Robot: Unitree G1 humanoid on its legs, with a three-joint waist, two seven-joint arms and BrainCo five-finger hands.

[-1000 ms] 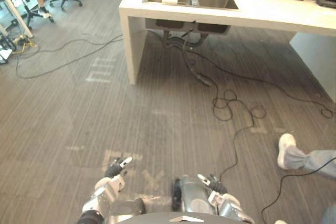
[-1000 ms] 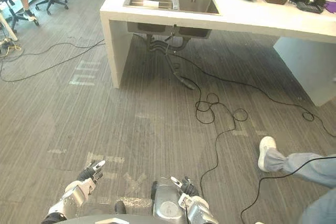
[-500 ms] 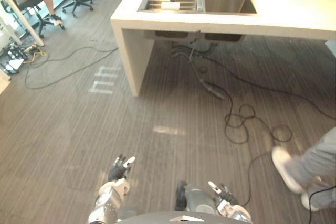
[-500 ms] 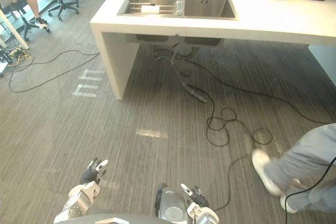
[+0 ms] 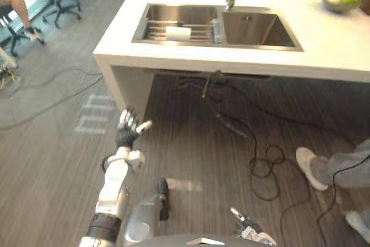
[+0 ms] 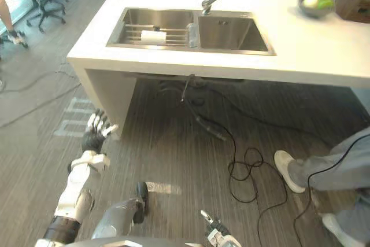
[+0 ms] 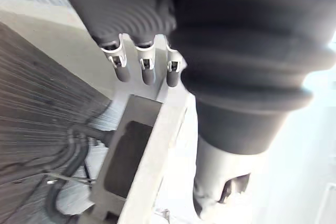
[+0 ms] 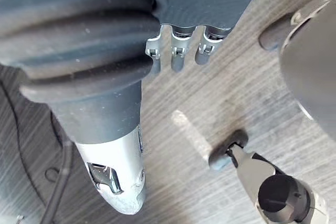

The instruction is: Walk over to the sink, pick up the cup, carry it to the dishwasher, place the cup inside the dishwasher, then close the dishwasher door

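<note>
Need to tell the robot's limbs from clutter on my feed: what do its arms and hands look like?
The arms are silver-grey rounded shells, clearest on the left arm. The left hand and right hand have slim silver fingers with dark tips. A dark ribbed cover wraps the base of each thumb.

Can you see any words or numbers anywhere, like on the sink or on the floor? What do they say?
None: no word, number or sign can be read in these pictures.
The pale floor stripes are plain marks, not letters.
The white cup lying in the sink is too small to tell whether it has any print.
</note>
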